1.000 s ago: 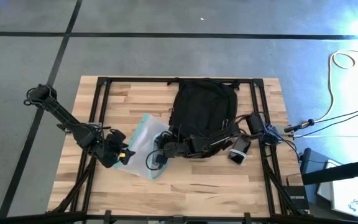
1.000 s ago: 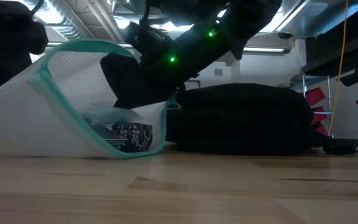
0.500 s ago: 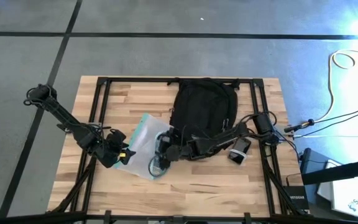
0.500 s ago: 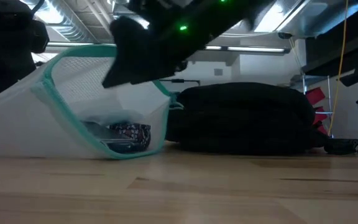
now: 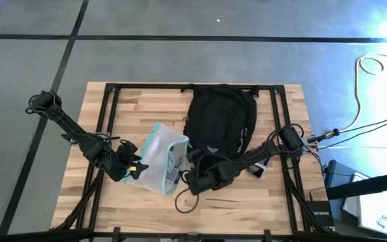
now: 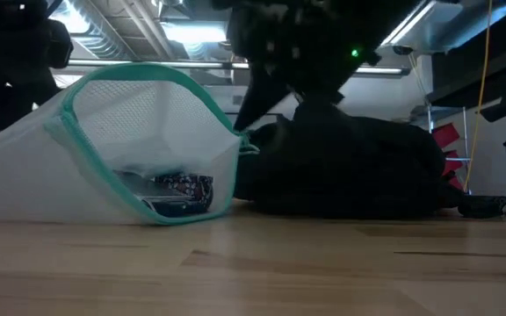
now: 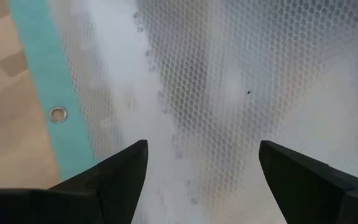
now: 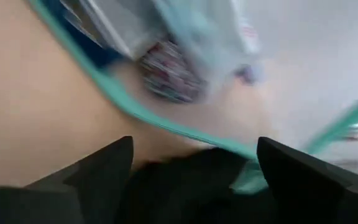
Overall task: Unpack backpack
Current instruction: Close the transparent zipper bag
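Note:
The black backpack lies flat on the table's far middle. In front of it to the left lies a clear mesh pouch with a teal edge. Its mouth stands open toward the right, and a patterned item lies inside. My left gripper is open at the pouch's left end, and mesh fills the gap between its fingers. My right gripper is open, just outside the pouch's mouth on the near right, with nothing between its fingers. My left gripper stands with its fingers apart over the pouch's mesh wall, beside the teal edge strip. Whether the fingers touch the mesh I cannot tell.
A small dark device lies right of the backpack, partly under my right arm. Black frame rails run along the table's left and right sides. A loose cable loop trails from my right arm over bare wood at the near edge.
My right gripper was shut at the pouch's mouth. It has opened, let go and drawn back out toward the table's near right. The pouch's teal mouth edge has risen and stands wider open. The pouch has otherwise stayed in place.

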Robot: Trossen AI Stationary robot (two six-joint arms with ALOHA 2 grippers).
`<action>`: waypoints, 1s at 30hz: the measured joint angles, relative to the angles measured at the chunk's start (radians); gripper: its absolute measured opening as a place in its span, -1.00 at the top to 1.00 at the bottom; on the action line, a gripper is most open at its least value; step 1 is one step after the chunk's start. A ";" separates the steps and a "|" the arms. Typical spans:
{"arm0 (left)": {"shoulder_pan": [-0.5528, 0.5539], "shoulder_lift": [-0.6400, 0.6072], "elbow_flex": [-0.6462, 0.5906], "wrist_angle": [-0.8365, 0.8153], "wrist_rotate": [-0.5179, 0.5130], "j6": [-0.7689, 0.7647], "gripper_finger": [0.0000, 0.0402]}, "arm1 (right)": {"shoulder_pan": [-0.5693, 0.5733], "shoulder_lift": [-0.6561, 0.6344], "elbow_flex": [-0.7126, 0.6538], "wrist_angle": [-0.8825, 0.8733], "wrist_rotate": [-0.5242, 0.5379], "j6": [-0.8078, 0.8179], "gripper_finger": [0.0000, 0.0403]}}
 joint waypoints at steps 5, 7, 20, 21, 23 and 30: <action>0.000 0.000 0.000 0.021 0.001 0.040 -0.46 | -0.035 0.022 0.001 0.075 0.053 -0.397 -0.46; 0.000 0.000 0.000 0.020 0.001 0.047 -0.46 | -0.046 0.036 0.001 0.101 -0.001 -0.518 -0.42; -0.002 0.000 0.000 0.021 0.004 0.060 -0.46 | -0.077 0.148 0.004 0.246 -0.090 -0.834 -0.16; -0.002 0.000 0.000 0.021 0.004 0.056 -0.46 | -0.079 0.151 0.005 0.255 -0.077 -0.848 -0.13; -0.002 0.000 0.000 0.021 0.004 0.053 -0.46 | -0.080 0.154 0.004 0.270 -0.049 -0.857 -0.06; -0.002 0.000 0.000 0.022 0.004 0.054 -0.46 | -0.082 0.156 0.001 0.312 0.050 -0.830 0.38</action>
